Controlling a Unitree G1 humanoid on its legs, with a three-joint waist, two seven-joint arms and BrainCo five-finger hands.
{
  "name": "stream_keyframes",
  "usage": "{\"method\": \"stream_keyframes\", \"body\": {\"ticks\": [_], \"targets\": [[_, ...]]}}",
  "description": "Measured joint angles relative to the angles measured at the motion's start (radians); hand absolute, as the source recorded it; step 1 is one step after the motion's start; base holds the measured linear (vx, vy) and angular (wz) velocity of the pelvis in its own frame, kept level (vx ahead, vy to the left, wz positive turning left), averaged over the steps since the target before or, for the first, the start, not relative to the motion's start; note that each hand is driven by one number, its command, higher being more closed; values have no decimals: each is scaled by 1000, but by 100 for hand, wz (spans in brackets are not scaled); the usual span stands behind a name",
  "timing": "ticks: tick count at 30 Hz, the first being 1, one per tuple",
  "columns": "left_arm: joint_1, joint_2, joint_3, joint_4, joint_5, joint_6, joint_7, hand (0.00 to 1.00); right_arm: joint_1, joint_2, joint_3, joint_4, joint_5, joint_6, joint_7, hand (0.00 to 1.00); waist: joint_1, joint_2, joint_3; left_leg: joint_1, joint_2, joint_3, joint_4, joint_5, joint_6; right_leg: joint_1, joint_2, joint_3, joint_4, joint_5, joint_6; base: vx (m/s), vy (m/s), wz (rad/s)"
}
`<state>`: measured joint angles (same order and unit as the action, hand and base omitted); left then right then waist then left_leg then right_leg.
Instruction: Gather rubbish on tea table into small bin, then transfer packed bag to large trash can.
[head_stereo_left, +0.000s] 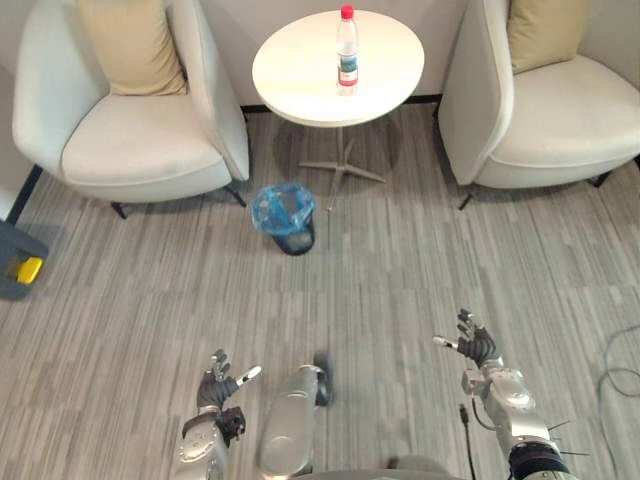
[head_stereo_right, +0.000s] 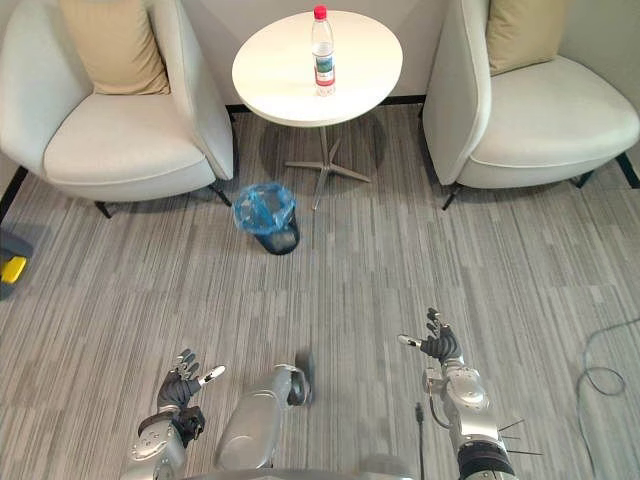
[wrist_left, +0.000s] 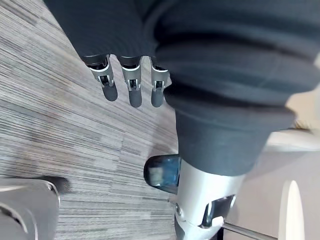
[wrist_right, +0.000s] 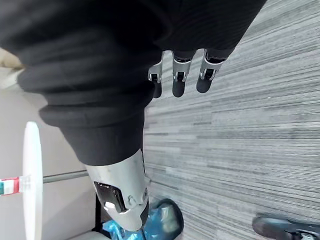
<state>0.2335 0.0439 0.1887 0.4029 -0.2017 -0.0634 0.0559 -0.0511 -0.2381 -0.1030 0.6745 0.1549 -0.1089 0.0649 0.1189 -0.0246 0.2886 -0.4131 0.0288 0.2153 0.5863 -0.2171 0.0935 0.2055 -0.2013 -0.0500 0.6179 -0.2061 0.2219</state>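
A cream left armchair (head_stereo_left: 140, 150) and a cream right armchair (head_stereo_left: 560, 110) stand well apart on the grey striped carpet (head_stereo_left: 400, 290). A tan left cushion (head_stereo_left: 130, 45) and a tan right cushion (head_stereo_left: 545, 30) lean against their backrests. At the carpet's left edge lies a small yellow item (head_stereo_left: 29, 269) on a dark grey base (head_stereo_left: 12, 250).

The right robot hand (wrist_right: 178, 80) hung empty above the grey striped carpet (wrist_right: 250, 140). Its dark-tipped fingers (wrist_right: 206, 74) were straight and side by side, and its silver thumb (wrist_right: 120, 190) was held apart from them. Past the thumb the small bin (wrist_right: 175, 222), lined with a blue bag (wrist_right: 154, 226), stood on the carpet near the white round counter (wrist_right: 31, 170), which was seen edge-on with a bottle (wrist_right: 10, 186) standing on it.
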Motion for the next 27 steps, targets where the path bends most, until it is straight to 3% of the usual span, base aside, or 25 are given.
{"method": "stream_keyframes", "body": {"ticks": [1, 2, 3, 4, 5, 7, 9, 11, 12, 13, 14, 15, 16, 17, 18, 19, 22, 23, 24, 25, 27], "targets": [[1, 7, 0, 0, 0, 1, 12, 0, 3, 2, 2, 7, 0, -1, 1, 0, -6, -4, 3, 92, -17, -1, -18, -39, 1, -78, -16, -4, 246, 3, 22, 824, 261, 4], [4, 13, 0, -1, -1, -2, 18, 0, 16, 2, 11, 9, 0, -2, 1, 0, -14, -1, 2, 201, -31, -4, -69, -60, 5, -140, -34, -49, 385, -29, -41, 657, 178, 7], [5, 18, 0, -1, -1, -4, 20, 0, 23, 1, 23, 8, 0, -4, 1, 0, -23, 0, -1, 253, -34, -5, -103, -65, 6, -174, -44, -87, 411, -45, -71, 631, 132, 17], [5, 21, -1, -1, -1, -11, 24, 0, 25, 1, 45, 6, -2, -6, 2, 0, -35, 11, -12, 330, -36, -21, -169, -69, 3, -257, -49, -153, 393, -77, -128, 586, 77, 29], [-1, 26, -1, -1, -1, -19, 25, 0, 26, 4, 61, 5, -4, -10, 4, 0, -51, 11, -14, 384, -35, -36, -216, -72, -1, -338, -44, -187, 328, -95, -155, 677, 28, 45], [-21, 38, -5, 6, -1, -21, 24, 0, 43, 4, 69, 5, -8, -13, 6, 0, -66, 12, -13, 433, -34, -72, -246, -82, -10, -434, -29, -190, 184, -99, -151, 591, -83, 59], [-42, 40, -7, 22, -1, -21, 31, 0, 65, 4, 68, 7, -8, -10, 6, 0, -88, 18, -9, 496, -14, -133, -268, -100, -41, -476, 47, -107, -156, -24, -130, 615, -187, 97], [-50, 44, -8, 29, -1, -21, 32, 0, 87, 5, 62, -2, -8, -10, 3, 0, -108, 11, -15, 568, 20, -197, -273, -138, -104, -450, 122, 1, -361, 263, -129, 603, -270, 106], [-60, 32, -11, 47, -1, -20, 32, 0, 92, -7, 55, -8, -8, -10, 2, 0, -108, 32, -16, 574, 40, -216, -272, -148, -119, -436, 138, -4, -351, 268, -146, 481, -226, 60], [-59, 28, -16, 52, 0, -16, 30, 0, 96, -6, 31, -24, -8, -6, 1, 0, -96, 50, -36, 563, 74, -228, -270, -140, -135, -444, 157, -15, -330, 248, -165, 532, -278, 44], [-61, 28, -22, 53, 0, -15, 30, 0, 83, -3, 10, -63, -8, -5, -2, 0, -103, 56, -39, 559, 88, -244, -257, -110, -177, -448, 156, -49, -295, 204, -184, 607, -316, 57], [-68, 20, -26, 57, 0, -12, 30, 0, 86, -3, -8, -102, -8, -5, -4, 0, -109, 61, -40, 538, 92, -239, -195, -66, -188, -421, 154, -83, -293, 183, -198, 497, -282, 65], [-73, 12, -30, 58, 0, -11, 31, 0, 95, -5, -8, -120, -8, -5, -5, 0, -112, 60, -40, 514, 95, -234, -126, -36, -184, -390, 152, -96, -307, 177, -204, 424, -251, 73], [-80, -4, -33, 59, 0, -11, 29, 0, 116, -2, -7, -159, -7, -6, -14, 0, -103, 54, -37, 442, 114, -225, 42, -4, -177, -303, 145, -111, -367, 174, -209, 383, -193, 64], [-80, -4, -46, 60, 0, -12, 25, 0, 122, 22, -6, -195, -5, -8, -24, 0, -98, 48, -40, 402, 144, -155, 114, -42, -142, -231, 144, -118, -421, 174, -209, 497, -224, 59], [-77, -4, -52, 62, 0, -12, 14, 0, 125, 35, -11, -229, 1, -21, -35, 0, -98, 38, -45, 352, 154, -100, 118, -67, -134, -189, 134, -128, -459, 173, -209, 306, -86, 31], [-84, -6, -74, 65, 0, -11, 9, 0, 119, 46, -15, -288, 2, -42, -42, 0, -96, 41, -49, 268, 149, -19, -49, -54, -142, -165, 111, -142, -484, 164, -195, 194, 3, 12], [-83, -12, -79, 80, 3, -11, 9, 0, 125, 44, -16, -313, 1, -42, -42, 0, -97, 68, -55, 264, 145, -14, -212, 58, -154, -153, 120, -140, -480, 147, -170, 143, 86, 1], [-75, -20, -79, 81, 5, -11, 9, 0, 129, 38, -16, -330, 1, -43, -42, 0, -98, 93, -61, 260, 150, -17, -268, 144, -138, -144, 139, -139, -480, 132, -154, 168, 121, 3], [-80, -15, -79, 103, 10, -11, 10, 0, 139, 58, -15, -339, -1, -43, -42, 0, -95, 66, -60, 284, 132, -11, -260, 132, -137, -126, 119, -130, -482, 108, -146, 147, 105, 8], [-63, -3, -80, 104, 18, -11, 10, 0, 167, 68, -11, -384, -5, -53, -40, 0, -93, 44, -71, 308, 95, -7, -311, 137, -130, -124, 89, -118, -484, 94, -132, 116, 86, 9]]}}
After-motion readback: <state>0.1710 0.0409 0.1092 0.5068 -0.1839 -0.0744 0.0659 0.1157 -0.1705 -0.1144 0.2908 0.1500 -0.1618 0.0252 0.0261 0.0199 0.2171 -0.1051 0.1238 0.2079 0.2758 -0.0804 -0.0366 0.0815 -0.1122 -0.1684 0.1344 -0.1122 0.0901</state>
